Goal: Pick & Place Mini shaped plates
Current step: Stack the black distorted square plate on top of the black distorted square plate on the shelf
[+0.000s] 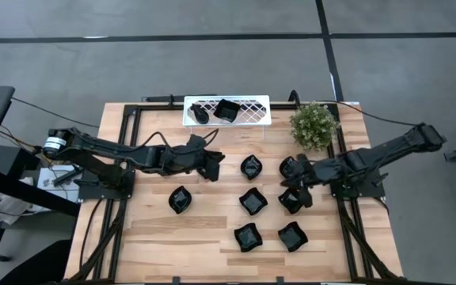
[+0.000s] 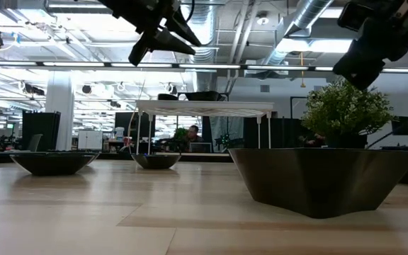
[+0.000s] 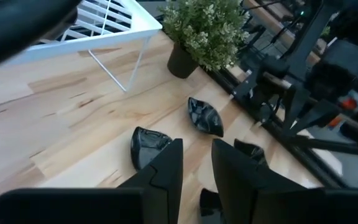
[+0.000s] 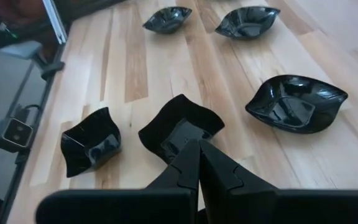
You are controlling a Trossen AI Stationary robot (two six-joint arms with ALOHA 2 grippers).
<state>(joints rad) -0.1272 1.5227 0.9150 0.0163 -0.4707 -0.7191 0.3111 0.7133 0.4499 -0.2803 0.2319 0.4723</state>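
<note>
The left gripper (image 1: pixel 212 162) hangs above the table's left-centre, just near of the white lattice rack (image 1: pixel 256 119). Its fingers (image 3: pixel 166 171) stand a narrow way apart with nothing between them. On the rack at the far edge lie two mini plates already, a rounded one (image 1: pixel 199 114) and a squarer one (image 1: pixel 226 109).

One plate (image 1: pixel 180 199) sits alone on the wood, near and to the left of the rest. Further right the other plates lie in two loose columns: one (image 1: pixel 251 166) far, one (image 1: pixel 253 201) in the middle, one (image 1: pixel 247 236) near, then a plate (image 1: pixel 292 235) near the front and more under the right arm.

The right gripper (image 1: pixel 295 188) hovers over that right-hand cluster, its fingers (image 4: pixel 188 163) pressed together and holding nothing, well above a wavy square plate (image 4: pixel 180 129).

The dishes look glossy, rigid and light, probably ceramic or hard plastic: likely slippery and apt to chip if dropped. Their raised, scalloped rims seem the best purchase, one finger inside the bowl and one outside the wall, since the flat bases offer nothing to pinch. A potted plant (image 1: pixel 315 125) stands at the far right.
</note>
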